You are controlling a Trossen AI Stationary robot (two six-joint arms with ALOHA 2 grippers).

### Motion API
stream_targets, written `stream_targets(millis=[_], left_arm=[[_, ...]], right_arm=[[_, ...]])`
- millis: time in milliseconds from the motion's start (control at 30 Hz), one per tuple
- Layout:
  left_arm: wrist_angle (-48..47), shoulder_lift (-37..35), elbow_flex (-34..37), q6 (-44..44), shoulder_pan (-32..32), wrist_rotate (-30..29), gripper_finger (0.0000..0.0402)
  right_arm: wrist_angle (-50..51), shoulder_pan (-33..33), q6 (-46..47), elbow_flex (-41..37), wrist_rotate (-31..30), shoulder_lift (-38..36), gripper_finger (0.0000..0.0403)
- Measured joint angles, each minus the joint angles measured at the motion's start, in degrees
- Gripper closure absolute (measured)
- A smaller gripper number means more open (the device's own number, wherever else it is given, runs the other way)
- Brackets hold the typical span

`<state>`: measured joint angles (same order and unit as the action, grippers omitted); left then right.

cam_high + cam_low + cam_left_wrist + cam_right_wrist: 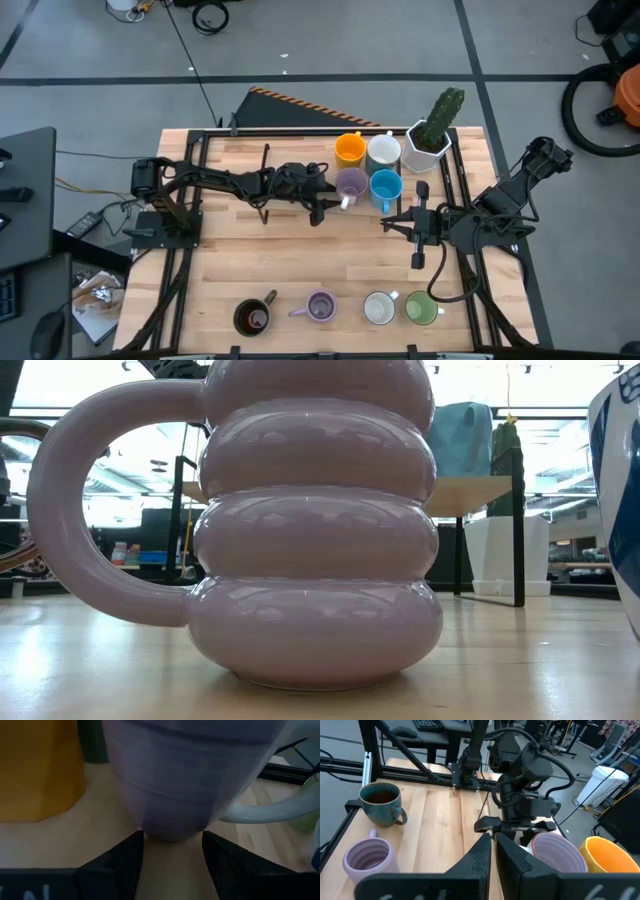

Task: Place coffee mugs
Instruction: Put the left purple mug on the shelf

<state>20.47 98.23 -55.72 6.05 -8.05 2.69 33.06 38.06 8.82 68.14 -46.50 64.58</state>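
Four mugs stand grouped at the table's far side: orange (349, 149), white (383, 152), lavender (350, 183) and blue (386, 187). Four more stand in a row at the near edge: dark brown (252, 317), ribbed lavender (320, 306), white (379, 308) and green (421, 307). My left gripper (330, 203) is open right beside the far lavender mug (190, 775). Its fingers stand just short of the mug's base and apart from it. My right gripper (392, 222) is shut and empty, on the near side of the blue mug.
A white hexagonal pot with a green cactus (432, 135) stands at the far right corner, beside the white mug. The ribbed lavender mug (315, 530) fills the low view. Bare wood lies across the table's middle (300, 255) between the two groups. Dark frame rails run along both sides.
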Motion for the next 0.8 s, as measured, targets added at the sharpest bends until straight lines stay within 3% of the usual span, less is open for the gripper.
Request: stream_targets(millis=[333,633,800], left_arm=[[1.53,0.08,0.02,2.14,2.62,-3.79,0.0191],[-5.38,-5.19,0.02,1.06,2.99,-3.67,0.0192],[-7.13,-7.72,0.02,-1.08,6.27,-1.02,0.0192]], right_arm=[[0.25,-0.04,-0.02,0.00,0.04,0.00,0.0370],[1.29,-1.57,0.46,0.00,0.31,-0.02,0.0370],[1.51,-2.47,0.46,0.00,1.68,-0.02,0.0370]])
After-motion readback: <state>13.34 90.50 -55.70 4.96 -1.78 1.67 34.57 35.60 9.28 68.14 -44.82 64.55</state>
